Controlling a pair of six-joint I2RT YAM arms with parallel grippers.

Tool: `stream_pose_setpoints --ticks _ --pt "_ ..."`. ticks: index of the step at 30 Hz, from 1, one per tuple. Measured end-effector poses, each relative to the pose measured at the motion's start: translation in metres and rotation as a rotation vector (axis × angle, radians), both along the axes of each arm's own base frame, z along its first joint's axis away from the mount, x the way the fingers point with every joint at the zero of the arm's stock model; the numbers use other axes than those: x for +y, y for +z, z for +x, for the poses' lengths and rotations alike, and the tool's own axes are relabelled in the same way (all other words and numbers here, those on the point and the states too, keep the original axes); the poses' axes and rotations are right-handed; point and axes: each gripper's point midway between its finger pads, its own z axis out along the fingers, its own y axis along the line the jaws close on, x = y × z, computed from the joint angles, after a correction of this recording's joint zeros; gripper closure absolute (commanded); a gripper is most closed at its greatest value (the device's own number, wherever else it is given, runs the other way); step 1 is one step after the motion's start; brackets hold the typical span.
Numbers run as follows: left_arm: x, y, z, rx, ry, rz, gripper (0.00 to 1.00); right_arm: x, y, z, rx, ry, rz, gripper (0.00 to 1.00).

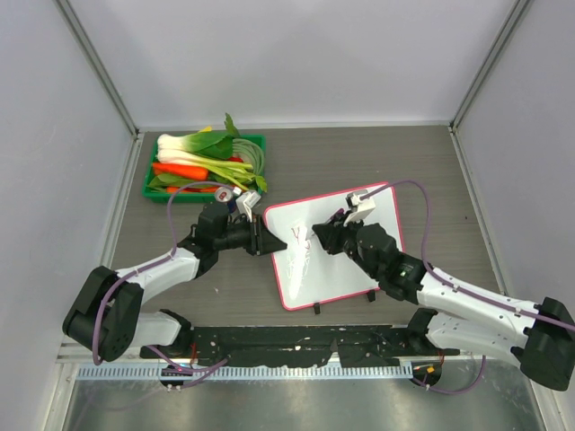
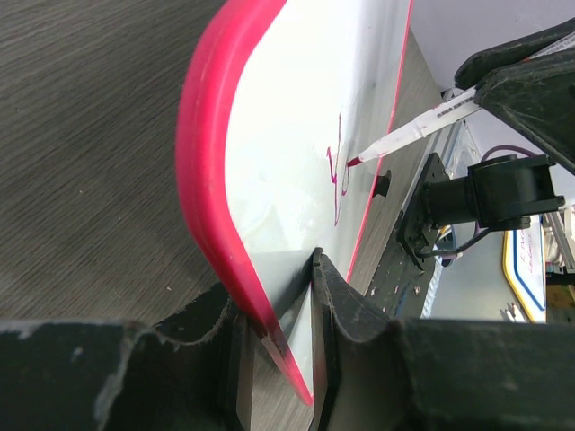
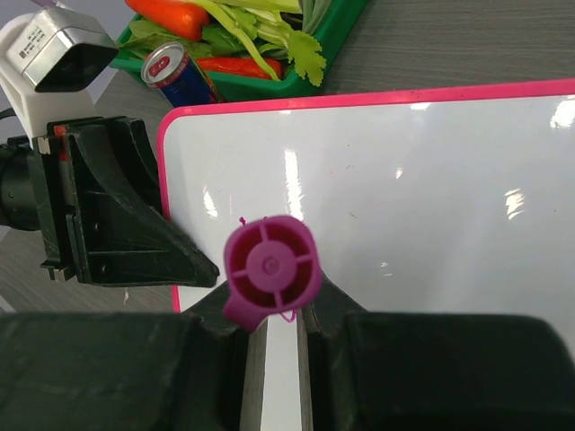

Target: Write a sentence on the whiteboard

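Mid-table, just beside the green plastic tray of vegetables (image 1: 149, 178), the glossy white pink-framed whiteboard (image 1: 346, 265) is propped at a tilt over the dark tabletop. Left gripper (image 2: 289, 301) is clamped on the board's left edge, probably bracing it against sliding under pen pressure. Right gripper (image 3: 274, 316) is closed around a white-barrelled purple marker (image 2: 415, 132), tip at the surface by the first purple strokes of the sentence (image 2: 339, 176). Most of the line is unwritten.

This looks like a robotics lab test cell. The dark grey wood-grain tabletop (image 1: 404, 162) is boxed in on three sides by plain white panel walls (image 1: 296, 54) on slanted metal posts (image 1: 97, 65). A black perforated mounting plate (image 1: 296, 341) and a ribbed aluminium rail (image 1: 296, 371) run along its near edge.
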Motion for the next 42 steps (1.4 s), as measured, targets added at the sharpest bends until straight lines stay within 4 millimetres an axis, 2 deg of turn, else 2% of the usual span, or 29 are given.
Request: stream_pose_setpoints --ticks 10,21,42 --pt "0.0 0.0 0.0 -0.001 -0.001 -0.001 1.0 -0.007 0.021 -0.003 -0.051 -0.008 0.056 0.99" --pt "0.0 0.0 0.0 -0.001 -0.001 -0.001 1.0 -0.011 0.001 0.0 -0.026 -0.037 0.011 0.99" --pt "0.0 0.0 0.001 0.002 0.0 0.0 1.0 -0.013 -0.009 -0.005 -0.001 -0.029 0.027 0.99"
